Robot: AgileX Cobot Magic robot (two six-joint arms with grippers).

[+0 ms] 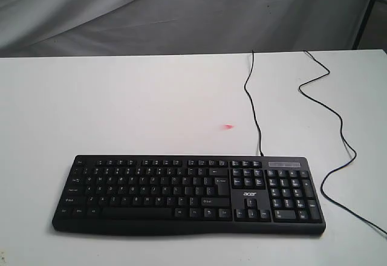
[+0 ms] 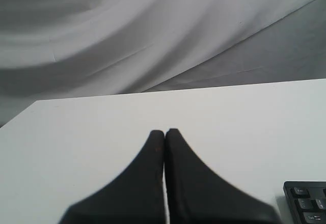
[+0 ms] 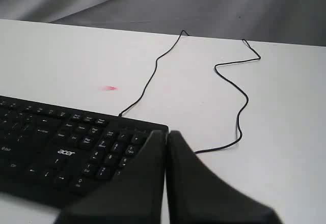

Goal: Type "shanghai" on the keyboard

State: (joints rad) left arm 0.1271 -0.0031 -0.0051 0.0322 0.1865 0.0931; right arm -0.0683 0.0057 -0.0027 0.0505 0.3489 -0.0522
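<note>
The black keyboard [image 1: 188, 194] with white-lettered keys lies flat near the front edge of the white table [image 1: 139, 103], number pad to the right. Neither arm shows in the exterior view. My left gripper [image 2: 165, 131] is shut with nothing in it and hangs over bare table; only a corner of the keyboard [image 2: 306, 203] shows beside it. The right gripper [image 3: 166, 132] is shut and empty too, near the number-pad end of the keyboard [image 3: 66, 142].
The keyboard's thin black cable [image 1: 250, 100] runs back across the table. The same cable [image 1: 338, 130] snakes along the right side. A small pink mark [image 1: 228, 127] sits on the table behind the keyboard. Grey cloth [image 1: 181, 12] hangs at the back.
</note>
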